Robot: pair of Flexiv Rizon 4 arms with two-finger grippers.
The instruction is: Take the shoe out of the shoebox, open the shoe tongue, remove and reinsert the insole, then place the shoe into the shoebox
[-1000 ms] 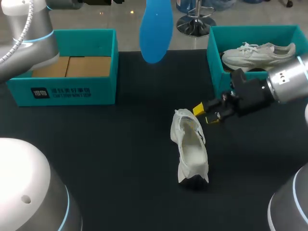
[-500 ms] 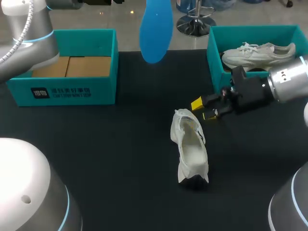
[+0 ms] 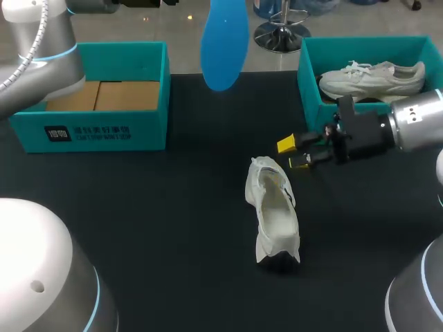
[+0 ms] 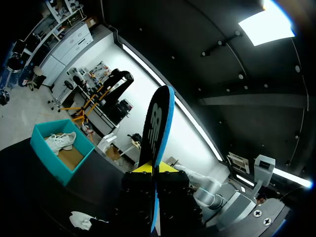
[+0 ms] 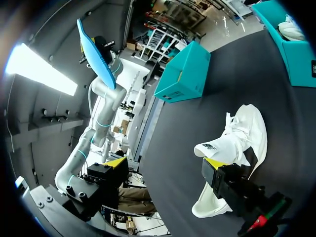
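Bench (image 3: 173, 228), dark top, stock as seen.

Shoes, two, both white.
- Loose shoe (image 3: 272, 218): lies on the bench near the middle, between the boxes and nearer me, its opening showing to the head view.
- Boxed shoe (image 3: 370, 77): lies inside the right shoebox (image 3: 360, 47).

Shoeboxes, two, both teal and open-topped.
- The right shoebox stands at the far right of the bench.
- The left shoebox (image 3: 97, 131) stands at the far left, with brown card inside.

Insole (image 3: 223, 41), one, blue. It is held upright in the air, above the far edge of the bench between the two boxes.

Hands, two.
- Left hand (image 4: 154, 170): pinches the insole around its middle, edge-on, one finger on each face.
- Right hand (image 3: 294, 153): fingers spread wide and holding nothing. It sits near the far end of the loose shoe, between that shoe and the right shoebox.

Notes by view.
- The head view cuts off the top of the insole and leaves out my left hand. Only the left wrist view shows the grip, and the dark face of the insole.
- Only the head view shows the gap between my right hand and the loose shoe. In the right wrist view the shoe lies just ahead of one yellow tip, so I cannot judge the clearance there.
- The right wrist view alone takes in my whole left arm (image 5: 94, 128) holding the insole up beyond the left shoebox.
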